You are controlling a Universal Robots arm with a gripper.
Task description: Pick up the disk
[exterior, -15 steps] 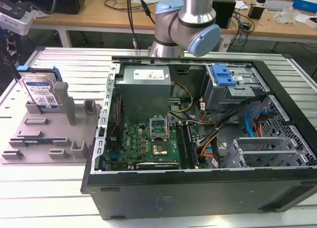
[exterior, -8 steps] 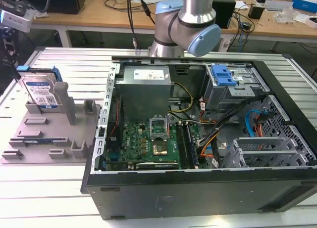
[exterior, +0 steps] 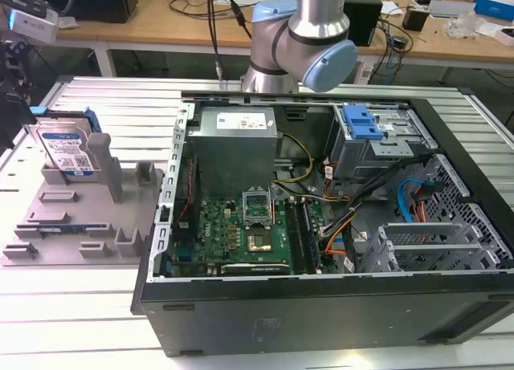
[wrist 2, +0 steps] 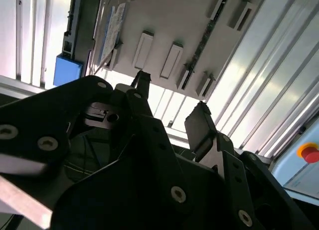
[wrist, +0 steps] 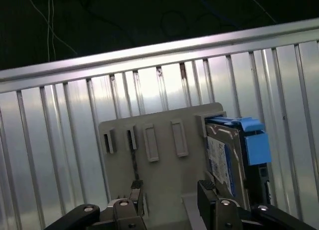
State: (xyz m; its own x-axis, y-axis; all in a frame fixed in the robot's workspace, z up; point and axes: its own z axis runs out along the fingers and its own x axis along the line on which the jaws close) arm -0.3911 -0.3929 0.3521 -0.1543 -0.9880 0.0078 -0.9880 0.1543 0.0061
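Table: the ribbed metal table (exterior: 120, 97) carries everything. You have open slats around the work on the exterior view's left.
Computer case: the opened computer case (exterior: 321, 314) lies on its side and takes up the middle and the exterior view's right. It is well apart from your target, so leave it alone.
Arm: the arm (exterior: 309, 33) rises behind the case.
Fixture: the grey fixture plate (exterior: 80, 225) sits just beside the case on the exterior view's left, with slots and short posts on it.
Disk: the disk (exterior: 68, 152) stands on edge in the holder at the far end of that plate, label facing out. A grey post (exterior: 104, 157) stands close beside it. In the first wrist view the disk (wrist: 224, 160) runs along one end of the plate.
Gripper: the gripper (wrist: 172, 195) hovers over the bare plate beside the disk, not astride it.
Fingers: the fingers (wrist: 207, 190) are spread wide with nothing between them. One sits near the disk's edge.
Blue rail: the blue side rail (wrist: 254, 145) caps the disk's outer side.
Doing it well: I judge that you should centre the open jaws over the disk's thin edges, square to its flat faces, and keep clear of the post. Grip the metal body rather than the plastic rail, which may flex.
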